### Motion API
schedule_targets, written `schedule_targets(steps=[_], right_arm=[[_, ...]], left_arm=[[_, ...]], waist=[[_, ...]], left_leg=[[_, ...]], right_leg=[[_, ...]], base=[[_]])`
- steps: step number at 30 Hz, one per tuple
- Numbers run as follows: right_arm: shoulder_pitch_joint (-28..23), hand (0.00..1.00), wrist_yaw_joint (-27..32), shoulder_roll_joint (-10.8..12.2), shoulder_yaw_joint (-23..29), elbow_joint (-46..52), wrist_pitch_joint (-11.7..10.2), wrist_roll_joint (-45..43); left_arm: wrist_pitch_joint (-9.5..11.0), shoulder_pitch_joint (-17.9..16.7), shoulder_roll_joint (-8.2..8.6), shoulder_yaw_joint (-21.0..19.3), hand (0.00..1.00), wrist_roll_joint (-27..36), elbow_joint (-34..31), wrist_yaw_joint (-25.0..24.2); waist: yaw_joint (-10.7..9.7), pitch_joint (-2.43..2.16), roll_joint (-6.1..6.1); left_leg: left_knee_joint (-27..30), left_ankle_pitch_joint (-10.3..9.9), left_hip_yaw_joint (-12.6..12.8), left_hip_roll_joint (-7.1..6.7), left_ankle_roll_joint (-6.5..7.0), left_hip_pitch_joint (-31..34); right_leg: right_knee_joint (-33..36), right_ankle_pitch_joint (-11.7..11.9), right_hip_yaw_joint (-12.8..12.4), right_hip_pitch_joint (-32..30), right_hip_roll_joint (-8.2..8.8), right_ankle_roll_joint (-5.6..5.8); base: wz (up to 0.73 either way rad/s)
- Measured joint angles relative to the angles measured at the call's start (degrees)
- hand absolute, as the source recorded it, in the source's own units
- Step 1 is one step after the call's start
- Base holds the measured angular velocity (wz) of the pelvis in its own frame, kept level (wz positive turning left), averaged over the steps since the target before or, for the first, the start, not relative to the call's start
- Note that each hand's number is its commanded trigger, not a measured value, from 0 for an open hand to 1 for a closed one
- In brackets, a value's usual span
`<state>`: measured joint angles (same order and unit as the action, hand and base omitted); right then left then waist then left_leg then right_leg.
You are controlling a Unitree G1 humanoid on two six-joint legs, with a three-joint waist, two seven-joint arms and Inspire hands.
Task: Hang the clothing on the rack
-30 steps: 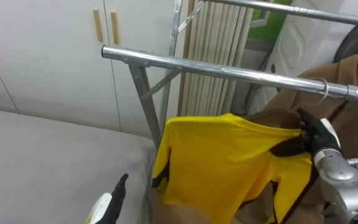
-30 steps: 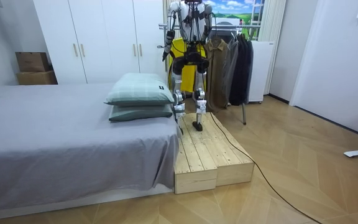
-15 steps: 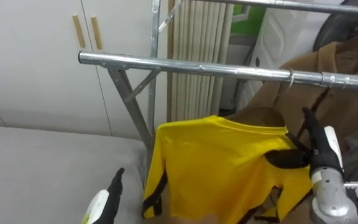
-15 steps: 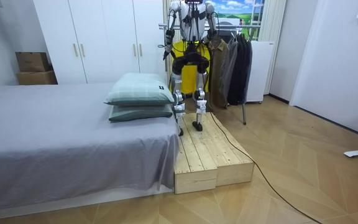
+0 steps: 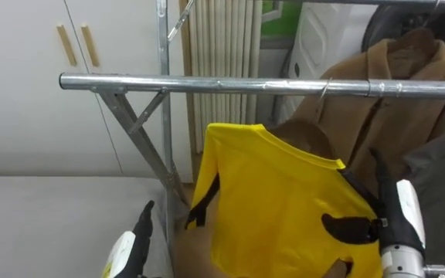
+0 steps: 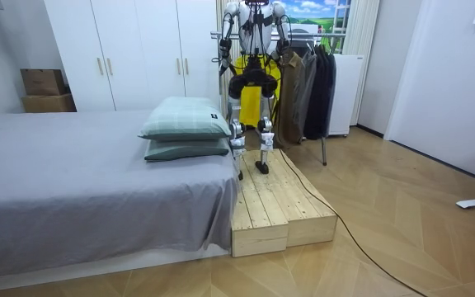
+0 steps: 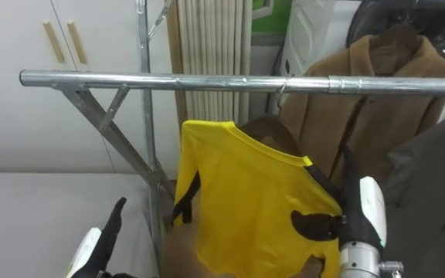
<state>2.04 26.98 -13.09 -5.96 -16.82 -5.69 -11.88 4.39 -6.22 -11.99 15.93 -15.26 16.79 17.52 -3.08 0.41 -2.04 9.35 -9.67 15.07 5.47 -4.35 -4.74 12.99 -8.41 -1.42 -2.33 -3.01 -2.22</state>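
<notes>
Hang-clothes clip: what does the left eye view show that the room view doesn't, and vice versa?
Left eye view: right hand open beside the yellow shirt below the silver metal rail; left hand low, open. Room view: robot standing on a pale wooden platform beside the grey bed with two green pillows. Shared: yellow shirt, brown coat.

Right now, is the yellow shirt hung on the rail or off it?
Probably hung: a hook sits over the rail just above the yellow shirt, but whether it is the shirt's own I cannot tell.
</notes>
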Motion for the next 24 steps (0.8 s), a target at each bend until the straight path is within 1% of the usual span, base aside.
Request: schedule_targets(steps=[2,5,7,10,15,24], right_arm=[[-1.2,0.0,0.7,0.0,0.0,0.1,-0.7,0.0],[-3.4,0.0,1.0,0.1,-0.2,0.1,-0.8,0.0],[-5.5,0.0,1.0,0.1,-0.5,0.1,-0.8,0.0],[-6.9,0.0,1.0,0.1,-0.7,0.1,-0.8,0.0],[-7.8,0.0,1.2,0.1,-0.7,0.1,-0.8,-0.2],[-9.5,0.0,2.0,0.1,-0.7,0.1,-1.3,-2.2]], left_arm=[[0.0,0.0,0.0,0.0,0.0,0.0,-0.3,0.0],[0.3,-0.1,-0.05,0.0,0.0,0.0,-0.9,0.3],[0.9,-0.4,-0.25,0.0,0.0,0.0,-0.9,0.7],[1.0,-1.3,-0.25,0.0,0.0,0.0,-0.9,1.0],[1.0,-2.0,-0.26,0.0,0.0,-0.1,-0.9,0.9],[1.0,-3.0,-0.27,0.0,0.0,-0.2,-0.9,0.9]], waist=[[-0.1,-0.02,0.02],[-0.1,0.0,0.09],[0.1,0.01,0.11],[0.1,0.05,0.17],[0.1,0.07,0.16],[0.4,0.08,0.26]], left_leg=[[0.0,0.0,0.0,-0.01,0.0,-0.2],[-0.1,0.0,0.0,-0.06,0.0,-0.6],[-0.3,0.0,0.2,-0.06,0.0,-1.0],[-0.3,0.0,0.5,-0.09,0.0,-1.0],[-0.3,0.0,0.6,-0.13,0.0,-1.0],[-0.3,0.0,0.6,-0.13,0.0,-0.9]], right_leg=[[-0.3,0.0,-0.1,0.0,-0.01,0.0],[-0.3,0.0,-0.2,0.3,-0.02,0.0],[-0.3,0.0,-0.6,0.5,-0.1,0.03],[-0.2,0.0,-1.1,0.3,-0.17,0.02],[-0.3,0.0,-1.7,0.0,-0.27,0.04],[-0.3,0.0,-1.7,-0.1,-0.32,0.07]], base=[[0.0],[-0.01],[-0.07],[-0.09],[-0.06],[0.0]])
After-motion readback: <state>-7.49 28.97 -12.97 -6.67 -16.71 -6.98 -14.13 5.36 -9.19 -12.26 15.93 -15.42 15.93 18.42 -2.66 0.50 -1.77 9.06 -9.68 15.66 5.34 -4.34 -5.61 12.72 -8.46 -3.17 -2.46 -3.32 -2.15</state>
